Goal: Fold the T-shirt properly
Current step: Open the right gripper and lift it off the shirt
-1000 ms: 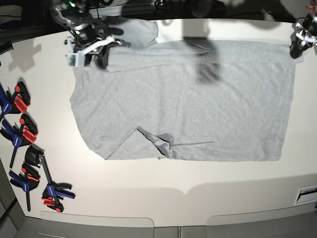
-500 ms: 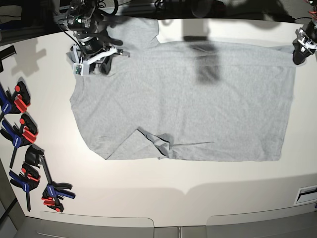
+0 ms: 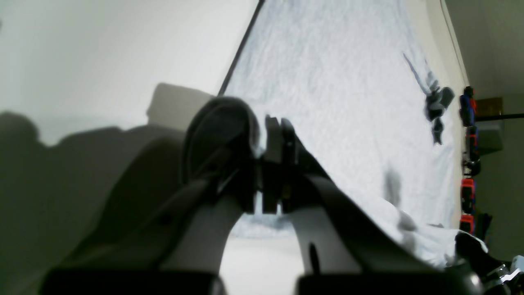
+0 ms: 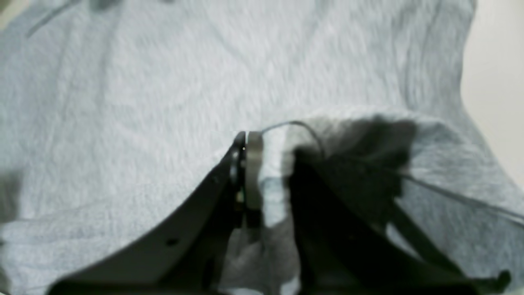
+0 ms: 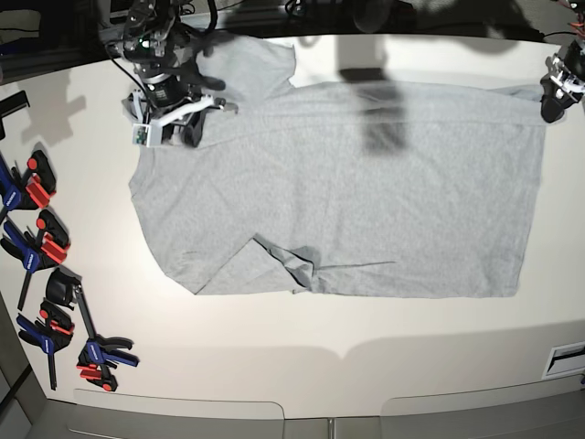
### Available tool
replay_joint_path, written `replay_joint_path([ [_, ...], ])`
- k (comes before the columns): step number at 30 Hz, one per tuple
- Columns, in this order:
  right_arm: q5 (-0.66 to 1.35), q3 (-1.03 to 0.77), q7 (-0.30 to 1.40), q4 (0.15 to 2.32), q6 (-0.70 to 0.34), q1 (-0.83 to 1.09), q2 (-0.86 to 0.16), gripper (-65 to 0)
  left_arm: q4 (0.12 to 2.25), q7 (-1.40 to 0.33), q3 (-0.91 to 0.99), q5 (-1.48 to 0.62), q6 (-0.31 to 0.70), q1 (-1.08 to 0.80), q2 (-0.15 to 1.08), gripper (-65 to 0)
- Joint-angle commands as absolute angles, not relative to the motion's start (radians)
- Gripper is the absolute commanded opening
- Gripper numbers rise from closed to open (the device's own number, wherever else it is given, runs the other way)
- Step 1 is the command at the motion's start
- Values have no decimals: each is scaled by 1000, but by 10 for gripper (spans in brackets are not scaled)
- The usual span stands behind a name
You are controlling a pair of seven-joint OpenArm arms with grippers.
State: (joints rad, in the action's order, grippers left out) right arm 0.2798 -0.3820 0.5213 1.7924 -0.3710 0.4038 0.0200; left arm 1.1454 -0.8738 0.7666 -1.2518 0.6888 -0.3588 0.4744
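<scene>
The light grey T-shirt [image 5: 366, 183] lies spread flat on the white table [image 5: 366, 347], with no lettering showing. A sleeve is folded in near its front edge [image 5: 285, 261]. My right gripper [image 5: 187, 126] is at the shirt's far left shoulder, shut on a pinch of cloth; the right wrist view shows fabric [image 4: 163, 82] caught between its fingers [image 4: 270, 164]. My left gripper [image 5: 547, 105] is at the shirt's far right corner. In the left wrist view its jaws [image 3: 262, 135] are closed on the edge of the cloth [image 3: 335, 82].
Several blue, red and black spring clamps [image 5: 41, 247] lie along the table's left edge and show in the left wrist view [image 3: 468, 135]. A slot [image 5: 567, 357] sits at the table's right front. A sleeve [image 5: 256, 59] lies at the far edge.
My right gripper has come down toward the front with the shoulder cloth, shifting the far sleeve slightly. My left gripper has edged a little right.
</scene>
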Motion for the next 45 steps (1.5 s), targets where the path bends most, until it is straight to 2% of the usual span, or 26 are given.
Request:
replay_joint_path([
  [1,287,-386,501,1808,-374,394,17,-650,1158,-851,777,-1275,698,-353,500,-650],
  [20,287,-386,503,1808,-374,376,17,-650,1158,-855,777,-1256,698,-313,500,-650],
  [21,287,-386,505,1808,-374,373,17,-606,1158,-855,777,-1256,698,-313,500,-650],
  [22,287,-386,506,1808,-374,370,17,-519,1158,-855,777,-1256,698,-313,500,-650],
  [24,287,-386,505,1808,-375,363,17,-355,1158,-855,777,-1256,698,-316,503,-554],
  [25,287,-386,506,1808,-375,362,17,-307,1158,-855,777,-1257,698,-317,506,-514],
  [26,288,-386,507,1808,-374,360,17,-298,1158,-855,777,-1257,698,-319,513,-492],
  [33,300,-386,645,1890,-374,392,20,-299,1159,-921,847,-1294,698,-320,574,-486],
  [39,348,-387,683,2038,-376,444,25,-299,1159,-923,908,-1349,698,-371,634,-486],
  [43,347,-387,688,2053,-378,437,25,-299,1159,-924,932,-1374,698,-397,650,-486],
  [45,347,-387,745,2053,-378,438,25,-299,1158,-929,943,-1373,698,-397,649,-486],
])
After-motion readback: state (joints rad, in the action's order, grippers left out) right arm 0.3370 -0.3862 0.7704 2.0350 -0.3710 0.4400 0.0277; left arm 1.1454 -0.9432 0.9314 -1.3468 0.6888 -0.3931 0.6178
